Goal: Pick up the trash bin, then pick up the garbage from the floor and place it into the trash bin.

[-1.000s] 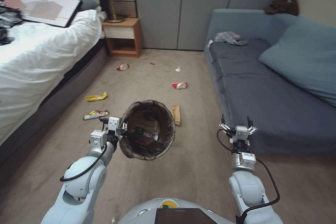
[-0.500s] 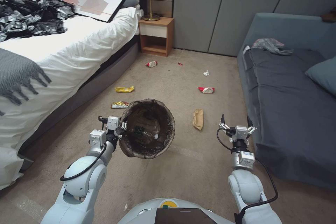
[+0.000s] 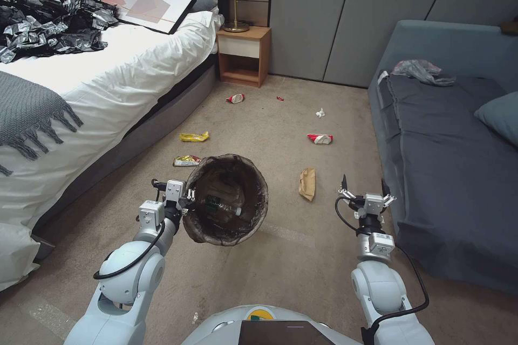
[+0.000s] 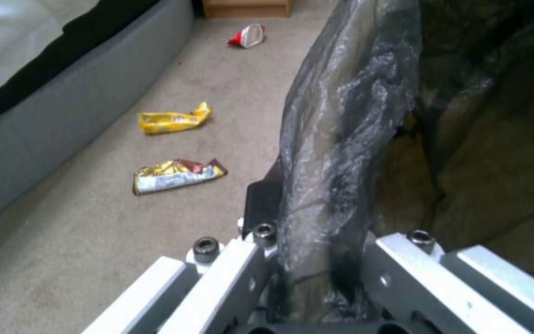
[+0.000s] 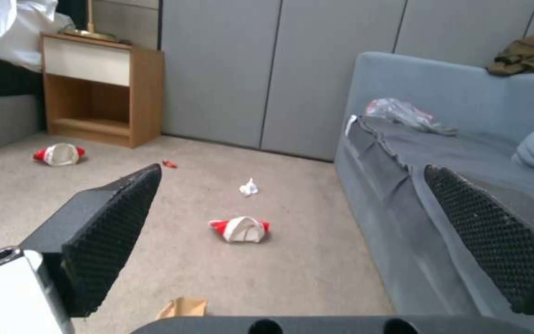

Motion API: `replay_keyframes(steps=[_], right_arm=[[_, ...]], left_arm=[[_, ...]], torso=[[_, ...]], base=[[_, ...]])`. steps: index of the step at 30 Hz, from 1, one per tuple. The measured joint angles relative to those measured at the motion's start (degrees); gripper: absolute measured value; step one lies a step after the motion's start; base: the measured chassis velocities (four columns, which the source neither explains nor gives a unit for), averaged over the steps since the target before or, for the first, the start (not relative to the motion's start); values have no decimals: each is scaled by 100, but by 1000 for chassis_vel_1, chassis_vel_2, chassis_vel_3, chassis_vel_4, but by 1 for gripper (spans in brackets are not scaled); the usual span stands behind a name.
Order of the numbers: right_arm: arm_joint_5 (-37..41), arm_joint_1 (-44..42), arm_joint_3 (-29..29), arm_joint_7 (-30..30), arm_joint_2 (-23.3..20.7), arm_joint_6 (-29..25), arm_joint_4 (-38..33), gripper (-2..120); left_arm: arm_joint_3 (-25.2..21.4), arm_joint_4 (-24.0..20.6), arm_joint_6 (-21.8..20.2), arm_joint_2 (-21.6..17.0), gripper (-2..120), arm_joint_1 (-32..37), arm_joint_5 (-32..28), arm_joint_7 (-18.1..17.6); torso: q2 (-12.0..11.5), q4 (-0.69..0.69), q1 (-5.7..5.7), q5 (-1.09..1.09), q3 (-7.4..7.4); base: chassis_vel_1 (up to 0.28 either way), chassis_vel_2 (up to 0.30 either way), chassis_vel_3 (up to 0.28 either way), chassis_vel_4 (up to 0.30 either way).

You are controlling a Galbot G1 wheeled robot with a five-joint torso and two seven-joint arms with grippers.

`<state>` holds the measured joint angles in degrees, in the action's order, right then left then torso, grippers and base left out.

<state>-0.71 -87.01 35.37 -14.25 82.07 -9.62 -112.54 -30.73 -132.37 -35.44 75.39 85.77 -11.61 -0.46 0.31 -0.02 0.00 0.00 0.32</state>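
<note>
My left gripper (image 3: 190, 198) is shut on the rim of the trash bin (image 3: 227, 199) and holds it tilted above the carpet, mouth toward me. The brown liner (image 4: 341, 139) is pinched between the jaws. A green bottle (image 3: 221, 206) lies inside. Garbage is scattered on the floor: two yellow wrappers (image 3: 194, 136) (image 3: 186, 160) left of the bin, a brown paper bag (image 3: 307, 183) to its right, a red-and-white cup (image 3: 320, 138) (image 5: 240, 229), a second cup (image 3: 234, 98), and a white tissue (image 3: 320, 113) (image 5: 248, 188). My right gripper (image 3: 364, 186) (image 5: 292, 171) hangs open and empty near the sofa's front.
A white bed (image 3: 108, 64) with black and silver sheeting (image 3: 48, 27) runs along the left. A grey-blue sofa (image 3: 448, 140) lines the right. A wooden nightstand (image 3: 243, 54) stands at the back by the wall panels. Open carpet lies between them.
The whole view has swung left, so the bed shows more and the sofa less; that is camera motion. Both arms and the held bin keep their pose.
</note>
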Motion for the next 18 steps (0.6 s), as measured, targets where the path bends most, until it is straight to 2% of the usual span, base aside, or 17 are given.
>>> replay_keyframes(steps=[8,18], right_arm=[[15,2,-52,12,-10,-4,18,100],[31,-10,-80,-20,-28,2,10,100]], left_arm=[[-12,-34,9,-35,2,23,34,15],[4,-37,7,-40,2,30,71,38]], torso=[[0,0,0,0,-1],[-1,2,0,1,0]], base=[[-46,39,55,-48],[-198,205,212,-219]])
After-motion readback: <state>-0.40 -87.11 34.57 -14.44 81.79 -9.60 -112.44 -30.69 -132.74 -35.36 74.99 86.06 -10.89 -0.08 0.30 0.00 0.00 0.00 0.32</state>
